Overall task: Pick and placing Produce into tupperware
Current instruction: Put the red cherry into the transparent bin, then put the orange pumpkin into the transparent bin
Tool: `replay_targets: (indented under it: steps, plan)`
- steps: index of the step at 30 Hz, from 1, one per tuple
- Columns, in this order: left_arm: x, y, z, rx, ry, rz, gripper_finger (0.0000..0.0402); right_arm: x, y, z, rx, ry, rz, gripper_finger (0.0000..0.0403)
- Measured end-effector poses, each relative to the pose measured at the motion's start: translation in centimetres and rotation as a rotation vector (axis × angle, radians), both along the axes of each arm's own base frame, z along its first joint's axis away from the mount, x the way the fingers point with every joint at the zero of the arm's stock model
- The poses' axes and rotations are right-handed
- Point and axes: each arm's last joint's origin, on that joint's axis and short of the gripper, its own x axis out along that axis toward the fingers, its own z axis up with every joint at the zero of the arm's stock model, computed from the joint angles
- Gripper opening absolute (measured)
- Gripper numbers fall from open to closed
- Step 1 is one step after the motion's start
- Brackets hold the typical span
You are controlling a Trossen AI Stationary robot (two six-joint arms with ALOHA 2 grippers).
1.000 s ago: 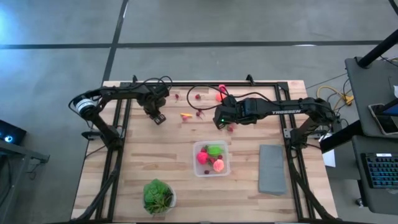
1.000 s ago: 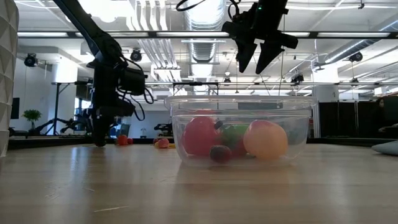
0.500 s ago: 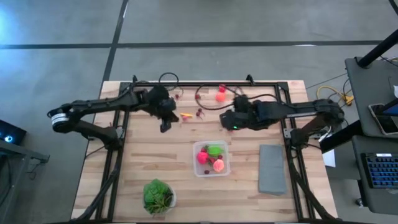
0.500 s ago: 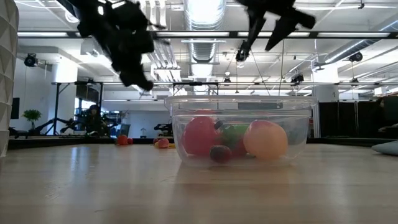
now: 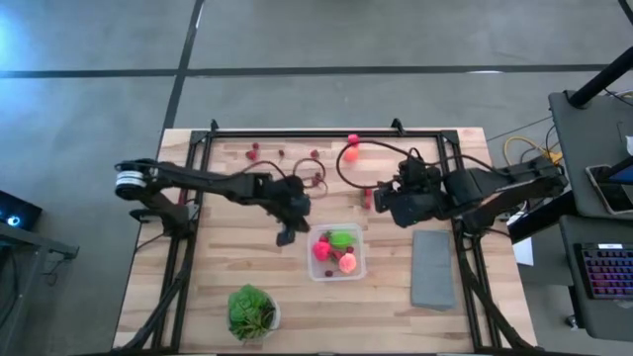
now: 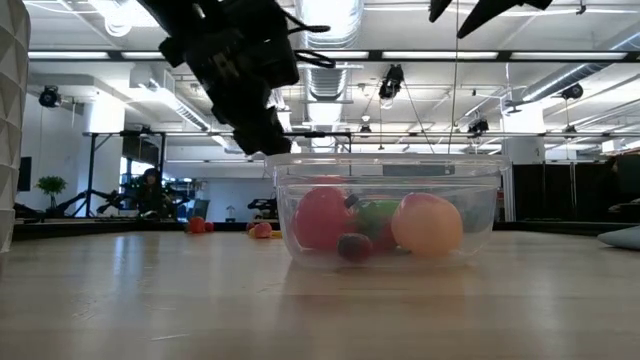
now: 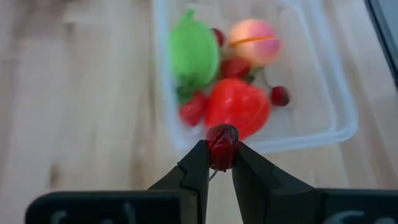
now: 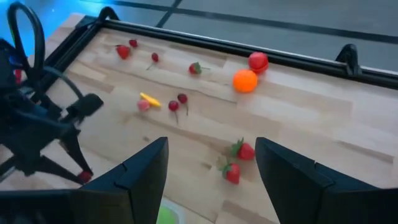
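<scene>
Left end effector (image 7: 222, 163) carries a dark red berry (image 7: 222, 138) to the near rim of the tupperware (image 5: 358, 267).

The fingers are pinched nearly closed on the berry, just short of the clear container at the middle of the tabletop (image 5: 237, 262). Several pieces already lie inside; the job looks partly done, since an orange fruit (image 8: 245, 81), strawberries (image 8: 244, 150), cherries and a yellow piece remain scattered on the far side. The right end effector (image 8: 211, 168) hangs open and empty above them. The left wrist view shows the berry; the overhead view shows the leftovers' spread.
</scene>
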Motion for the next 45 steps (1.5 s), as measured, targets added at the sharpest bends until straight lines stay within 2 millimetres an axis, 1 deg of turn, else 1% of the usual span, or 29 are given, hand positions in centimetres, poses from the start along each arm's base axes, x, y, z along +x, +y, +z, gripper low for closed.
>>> replay_targets:
  steps: [6,11,15,18,20,24,29,35,43,45]
  plan:
    - [2.3,-2.5,-0.4,0.002,0.008,-0.068,0.0040,-0.1,0.8,-0.4,0.054,0.014,0.024,0.0233]
    - [3.4,-3.0,-1.7,-0.021,0.064,-0.028,0.0044,-0.3,1.5,-0.5,0.065,0.020,0.046,0.0233]
    - [4.0,-3.0,-2.0,-0.039,0.060,-0.005,0.0078,-0.5,1.8,-0.6,0.073,0.039,0.062,0.0233]
    - [4.4,-3.0,-1.9,-0.081,0.043,0.054,0.0120,-0.6,1.8,-0.8,0.089,0.062,0.071,0.0233]
    - [4.5,-2.9,-1.6,-0.075,0.024,0.083,0.0149,-0.7,1.8,-0.8,0.098,0.072,0.075,0.0233]
    - [4.0,-2.7,-0.7,-0.034,0.007,0.122,0.0200,-0.8,1.8,-0.9,0.096,0.085,0.075,0.0233]
    - [3.0,-2.7,1.5,-0.033,-0.048,0.121,0.0235,-0.8,1.7,-0.9,0.084,0.103,0.091,0.0233]
    - [1.5,-2.7,3.9,-0.037,-0.122,0.116,0.0244,-0.8,1.8,-0.9,0.062,0.129,0.125,0.0233]
    - [-1.5,-2.5,7.7,-0.047,-0.192,0.122,0.0244,-0.8,1.7,-0.9,0.048,0.144,0.143,0.0233]
    - [-2.4,-2.4,8.6,-0.050,-0.208,0.125,0.0244,-0.7,1.4,-1.0,0.047,0.147,0.132,0.0233]
